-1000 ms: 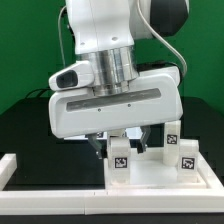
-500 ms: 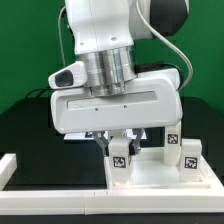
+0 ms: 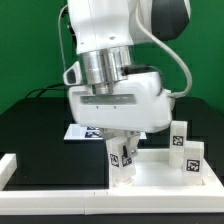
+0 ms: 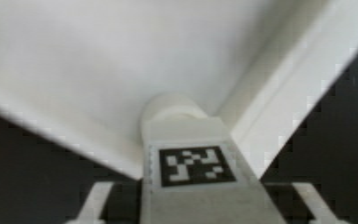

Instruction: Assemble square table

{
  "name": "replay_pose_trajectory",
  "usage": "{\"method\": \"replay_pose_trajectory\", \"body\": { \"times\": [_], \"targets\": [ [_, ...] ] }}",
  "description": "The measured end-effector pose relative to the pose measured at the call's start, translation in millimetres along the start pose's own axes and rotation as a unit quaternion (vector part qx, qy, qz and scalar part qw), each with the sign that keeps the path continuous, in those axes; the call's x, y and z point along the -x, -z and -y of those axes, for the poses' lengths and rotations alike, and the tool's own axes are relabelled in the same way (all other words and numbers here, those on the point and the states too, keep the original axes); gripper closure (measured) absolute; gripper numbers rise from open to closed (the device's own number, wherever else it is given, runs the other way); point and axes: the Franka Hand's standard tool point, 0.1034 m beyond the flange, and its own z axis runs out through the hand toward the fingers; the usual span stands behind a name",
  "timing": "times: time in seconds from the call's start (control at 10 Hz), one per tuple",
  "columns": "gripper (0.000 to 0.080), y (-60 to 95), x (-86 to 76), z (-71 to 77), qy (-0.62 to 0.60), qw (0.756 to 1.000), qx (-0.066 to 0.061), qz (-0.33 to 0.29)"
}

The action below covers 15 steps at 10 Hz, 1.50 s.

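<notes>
The square table top (image 3: 160, 176) lies white and rimmed at the exterior view's lower right. A white block leg (image 3: 122, 158) with a black-white tag stands upright at its near corner. My gripper (image 3: 121, 141) comes down over this leg and is shut on its upper part. In the wrist view the leg (image 4: 194, 150) fills the middle, tag facing the camera, over the top's corner (image 4: 87, 60). It sits in my gripper (image 4: 197, 205), with one finger (image 4: 101, 202) on each side. Two more tagged legs (image 3: 180, 135) (image 3: 190, 156) stand upright at the top's right side in the exterior view.
White border rails run along the front (image 3: 50, 190) and the exterior view's left (image 3: 8, 166) of the black table. The marker board (image 3: 80, 131) lies behind the hand, mostly hidden by it.
The jaws have closed in on the leg. The hand has since turned about its upright axis, its wide body now swung round toward the exterior view's left.
</notes>
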Motion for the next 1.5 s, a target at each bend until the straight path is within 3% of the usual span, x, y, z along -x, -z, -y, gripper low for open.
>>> {"method": "replay_pose_trajectory", "body": {
  "times": [0.2,0.4,0.6,0.7,0.8,0.9,1.0,1.2,1.4,1.5],
  "targets": [
    [0.0508,-0.2,-1.0,0.2,-0.085,0.996,-0.012,0.015],
    [0.0508,-0.7,0.4,0.6,-0.133,0.991,-0.014,0.018],
    [0.0263,-0.9,0.7,0.6,-0.083,0.996,-0.013,0.016],
    [0.0263,-0.7,2.0,1.7,0.009,1.0,-0.01,0.012],
    [0.0174,1.5,2.3,6.2,0.165,0.986,0.001,0.005],
    [0.0157,1.4,2.5,6.9,0.254,0.967,0.006,0.011],
    [0.0157,1.2,2.0,7.0,0.266,0.964,0.005,0.011],
    [0.0151,1.1,2.1,7.1,0.367,0.93,0.007,0.01],
    [0.015,1.7,7.9,13.0,0.523,0.852,0.027,0.001],
    [0.015,2.3,8.2,14.7,0.566,0.824,0.03,0.0]
  ]
}}
